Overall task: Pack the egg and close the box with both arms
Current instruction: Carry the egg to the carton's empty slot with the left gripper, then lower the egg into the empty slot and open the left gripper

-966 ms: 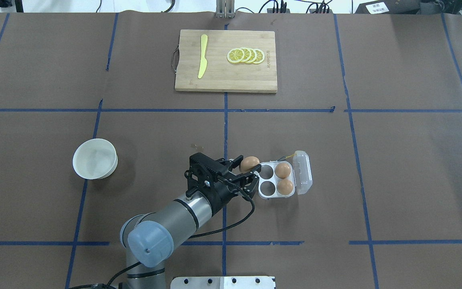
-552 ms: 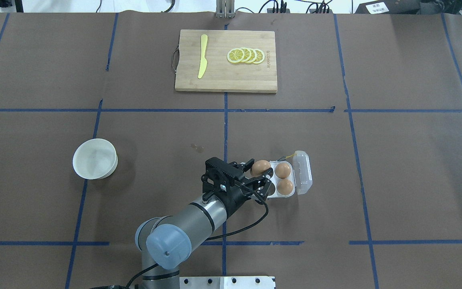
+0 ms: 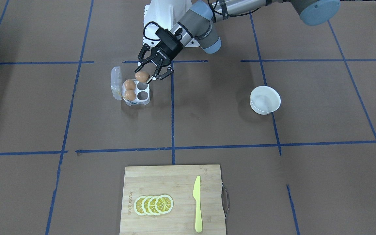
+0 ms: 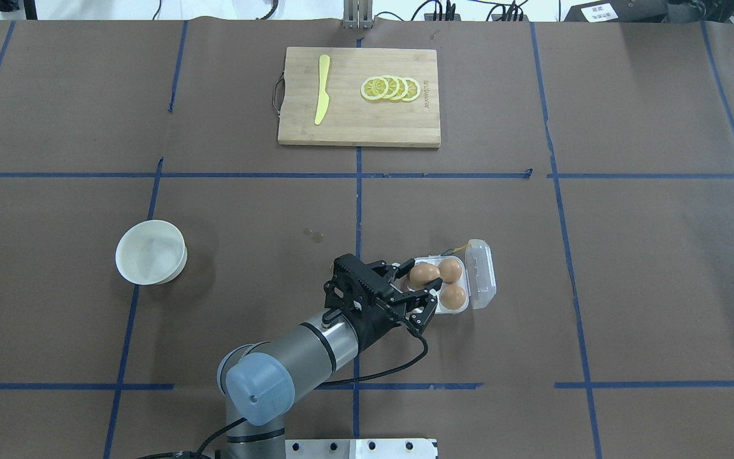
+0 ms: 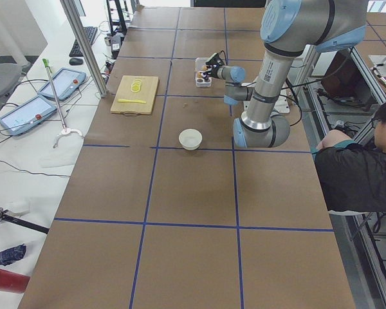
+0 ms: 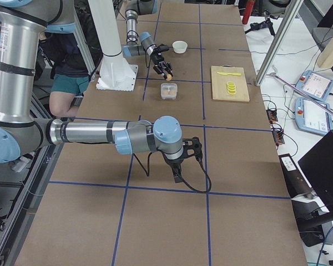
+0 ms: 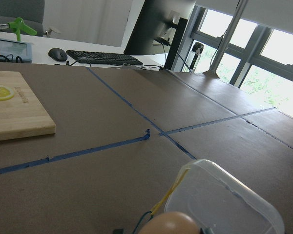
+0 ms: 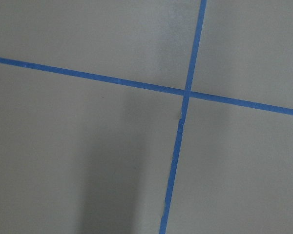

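Observation:
My left gripper (image 4: 423, 282) is shut on an orange-brown egg (image 4: 424, 273) and holds it just over the left cells of the clear egg carton (image 4: 462, 309). In the front view the held egg (image 3: 142, 76) hangs at the carton's robot-side edge, in my left gripper (image 3: 143, 77). Two more eggs (image 4: 450, 269) (image 4: 453, 296) sit in the right cells. The lid (image 4: 482, 274) lies open to the right, with a yellow string (image 4: 459, 247). The left wrist view shows the egg's top (image 7: 171, 223) and the lid (image 7: 224, 204). My right gripper (image 6: 190, 146) shows only in the right side view; it is wide open.
A round white bowl (image 4: 151, 251) stands to the left of the left arm. A wooden cutting board (image 4: 354, 124) at the far middle carries lemon slices (image 4: 391, 88) and a yellow knife (image 4: 322, 89). Blue tape lines cross the brown table cover.
My left gripper has carried the egg to the right, from beside the carton's left edge to over its left cells. The carton and its two eggs have not moved.

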`<state>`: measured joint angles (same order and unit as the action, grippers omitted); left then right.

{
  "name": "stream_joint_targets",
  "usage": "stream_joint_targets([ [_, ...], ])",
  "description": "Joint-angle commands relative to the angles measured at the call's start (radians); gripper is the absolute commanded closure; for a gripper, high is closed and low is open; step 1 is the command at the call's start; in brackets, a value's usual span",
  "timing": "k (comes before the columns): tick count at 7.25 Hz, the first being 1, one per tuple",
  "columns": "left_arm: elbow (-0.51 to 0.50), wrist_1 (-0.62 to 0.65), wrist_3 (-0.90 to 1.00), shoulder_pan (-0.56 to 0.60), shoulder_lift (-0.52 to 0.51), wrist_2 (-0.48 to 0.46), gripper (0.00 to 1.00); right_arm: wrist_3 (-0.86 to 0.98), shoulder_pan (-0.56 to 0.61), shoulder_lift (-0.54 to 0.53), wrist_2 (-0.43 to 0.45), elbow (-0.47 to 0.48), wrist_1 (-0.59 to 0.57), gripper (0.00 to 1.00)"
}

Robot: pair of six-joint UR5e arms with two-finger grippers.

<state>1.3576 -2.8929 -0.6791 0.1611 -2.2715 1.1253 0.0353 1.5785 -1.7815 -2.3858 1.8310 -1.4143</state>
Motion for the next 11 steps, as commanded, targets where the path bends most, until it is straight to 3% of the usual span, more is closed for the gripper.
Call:
stream_joint_targets([
  [1,-0.044,-0.028,0.018,0.0,-0.002,0.008,1.0,0.0,0.0,-0.001,0.0,-0.001,0.0,0.0],
  [9,-0.094,-0.028,0.042,-0.003,-0.037,0.033,1.0,0.003,0.0,-0.001,0.0,-0.001,-0.002,0.0],
  [10,-0.101,-0.028,0.044,-0.003,-0.039,0.033,0.96,0.003,0.0,-0.001,0.0,-0.001,-0.002,0.0],
  [11,-0.103,-0.028,0.044,-0.003,-0.042,0.033,0.85,0.003,0.0,-0.001,0.0,-0.004,-0.002,0.0],
])
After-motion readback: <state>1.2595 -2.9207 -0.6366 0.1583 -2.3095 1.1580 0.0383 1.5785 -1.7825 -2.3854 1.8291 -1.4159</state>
